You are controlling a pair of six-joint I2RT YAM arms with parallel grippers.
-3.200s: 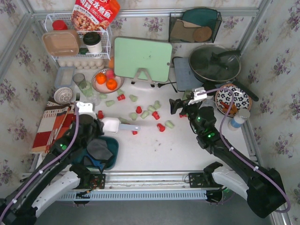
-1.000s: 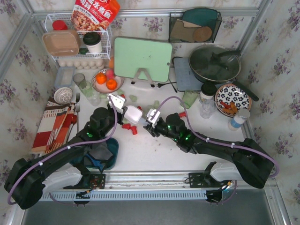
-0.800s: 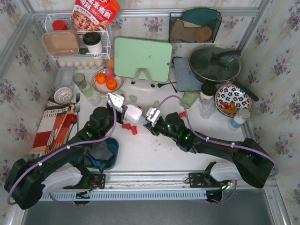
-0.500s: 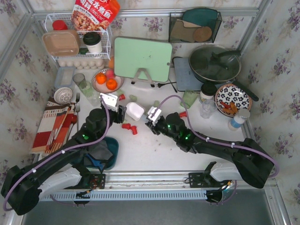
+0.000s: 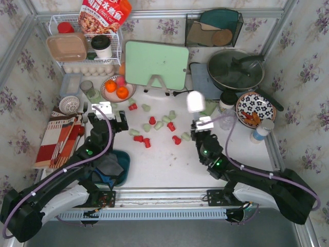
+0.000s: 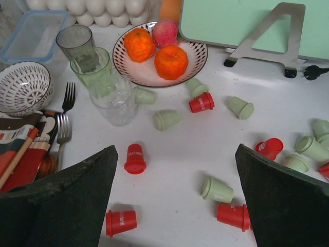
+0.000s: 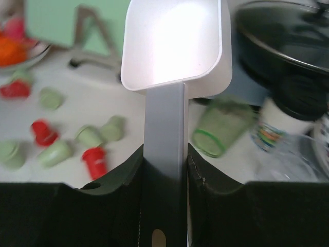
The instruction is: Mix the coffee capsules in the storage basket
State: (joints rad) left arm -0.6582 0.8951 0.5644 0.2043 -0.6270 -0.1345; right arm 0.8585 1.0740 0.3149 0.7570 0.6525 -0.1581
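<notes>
Red and pale green coffee capsules [image 5: 154, 126] lie scattered on the white table between the two arms. In the left wrist view, a red one [image 6: 135, 158] and a green one [image 6: 217, 189] lie below the wide gap of my left gripper [image 6: 176, 150]. That left gripper [image 5: 110, 121] is open and empty. My right gripper [image 5: 202, 127] is shut on the grey handle [image 7: 164, 139] of a white scoop [image 7: 175, 41], whose empty head [image 5: 195, 101] points away from me. The teal storage basket [image 5: 125, 163] sits near the left arm's base, mostly hidden by the arm.
A plate of oranges [image 5: 115, 88] and clear glasses [image 5: 92, 94] stand at the back left. Behind the capsules is a green cutting board [image 5: 156, 64]. A lidded pan [image 5: 235, 69], a tipped green glass [image 7: 218, 126] and a patterned bowl [image 5: 255, 109] crowd the right.
My left gripper opened, let go of the scoop and drew back to the left. My right gripper carried the scoop off to the right, away from the capsules.
</notes>
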